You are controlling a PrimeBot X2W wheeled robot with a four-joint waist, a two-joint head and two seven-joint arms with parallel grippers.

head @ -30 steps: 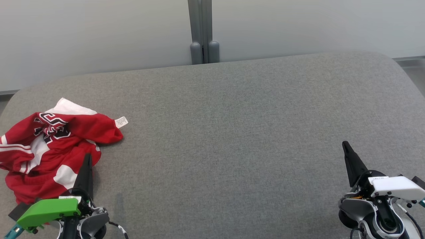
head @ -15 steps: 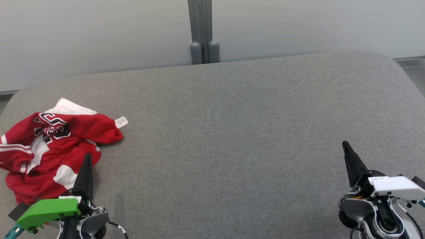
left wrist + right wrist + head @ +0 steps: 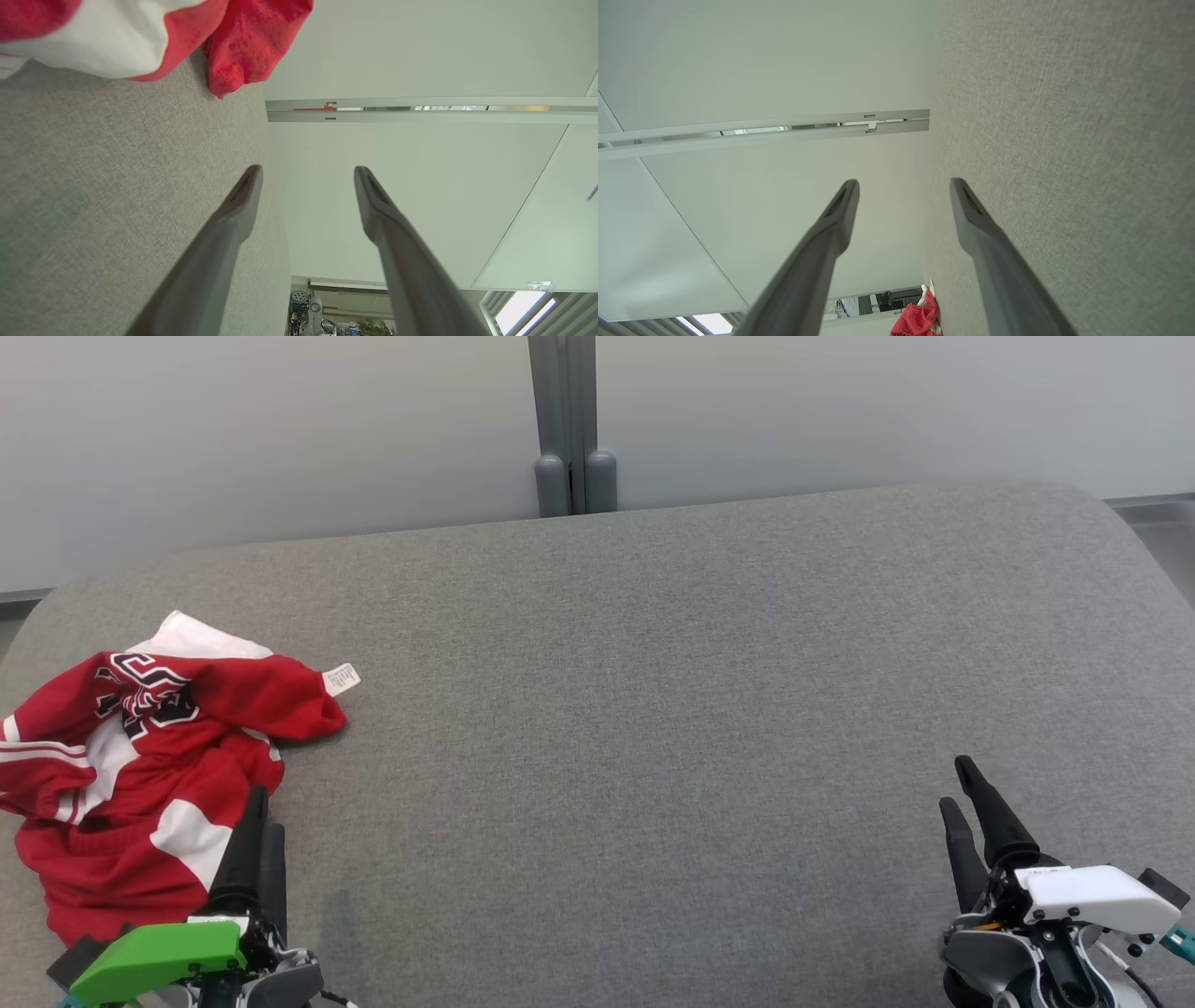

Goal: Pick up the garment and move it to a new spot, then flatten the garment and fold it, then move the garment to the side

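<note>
A crumpled red and white garment with black lettering lies near the left edge of the grey cloth-covered table. My left gripper sits at the lower left, its fingers lying beside the garment's right lower edge, and it is open and holds nothing. In the left wrist view the left gripper has a wide gap, with the garment ahead at the upper left. My right gripper is at the lower right, open, far from the garment. From the right wrist the right gripper is empty and the garment is small in the distance.
A pale wall runs behind the table, with a grey post at its middle. The table has rounded far corners and its left edge lies close to the garment. Bare grey cloth spreads across the middle and right.
Both grippers have drawn back slightly toward the bottom of the head view and opened, so each now shows two separate fingers. The garment has not moved.
</note>
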